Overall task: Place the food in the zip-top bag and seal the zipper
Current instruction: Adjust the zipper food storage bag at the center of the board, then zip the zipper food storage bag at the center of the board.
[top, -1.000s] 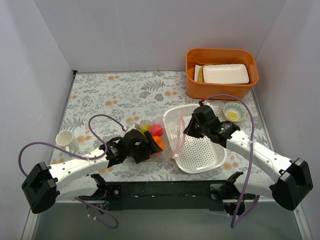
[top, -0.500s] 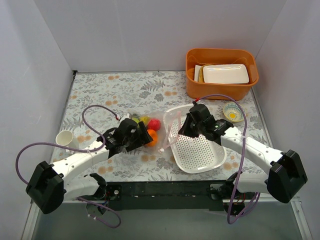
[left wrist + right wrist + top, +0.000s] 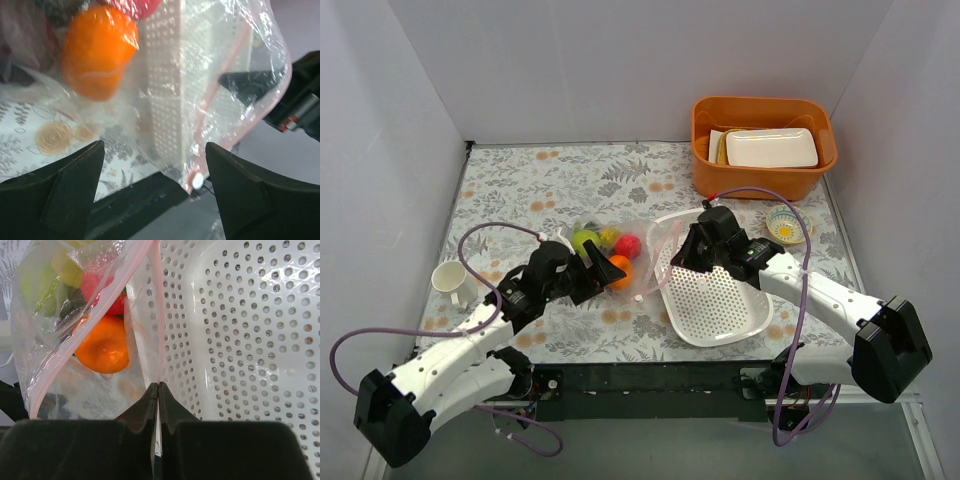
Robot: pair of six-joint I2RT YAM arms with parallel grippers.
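The clear zip-top bag lies left of the white basket with toy fruits inside: an orange, a red one and a yellow-green one. My right gripper is shut on the pink zipper strip at the bag's mouth, by the basket wall. My left gripper is open, its fingers wide apart, short of the bag's lower corner, where a white slider sits on the strip. The orange and the orange show through the plastic in both wrist views.
The white perforated basket sits tilted under my right arm. An orange bin with a white dish is at the back right, a small patterned bowl beside it. A white cup stands at the left.
My left arm has swung outward and its gripper has moved a little farther from the near edge. The bag and fruits have shifted slightly left. My right gripper moved slightly left, still holding the strip.
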